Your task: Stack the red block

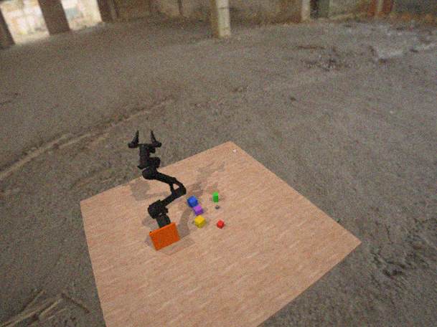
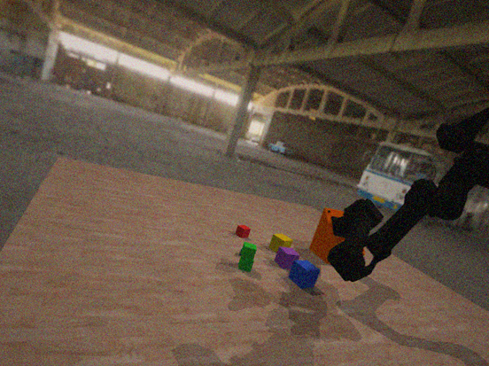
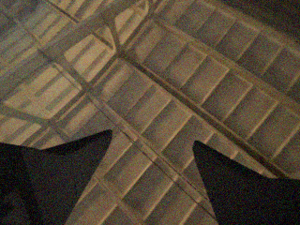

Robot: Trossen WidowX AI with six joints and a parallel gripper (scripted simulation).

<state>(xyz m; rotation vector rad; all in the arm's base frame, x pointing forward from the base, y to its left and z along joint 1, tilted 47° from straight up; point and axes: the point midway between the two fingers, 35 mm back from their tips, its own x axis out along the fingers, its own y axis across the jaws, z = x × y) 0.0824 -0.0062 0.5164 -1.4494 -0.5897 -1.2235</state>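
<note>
Claw [image 1: 144,134] raised (spread, empty) — red block [image 1: 220,224], green tower [image 1: 215,196] apart

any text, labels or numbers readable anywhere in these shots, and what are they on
None can be read in any view.
The small red cube, the green tower, the blue, purple and yellow cubes and the orange base plate show plain faces.
The white and blue bus in the background of the exterior view is too blurred to show any lettering.
The wrist view shows only roof beams and my two dark fingertips.

You see a blue block [image 1: 192,201], purple block [image 1: 198,209], yellow block [image 1: 200,221], orange panel [image 1: 164,236], all mid-board, well off its edges
</note>
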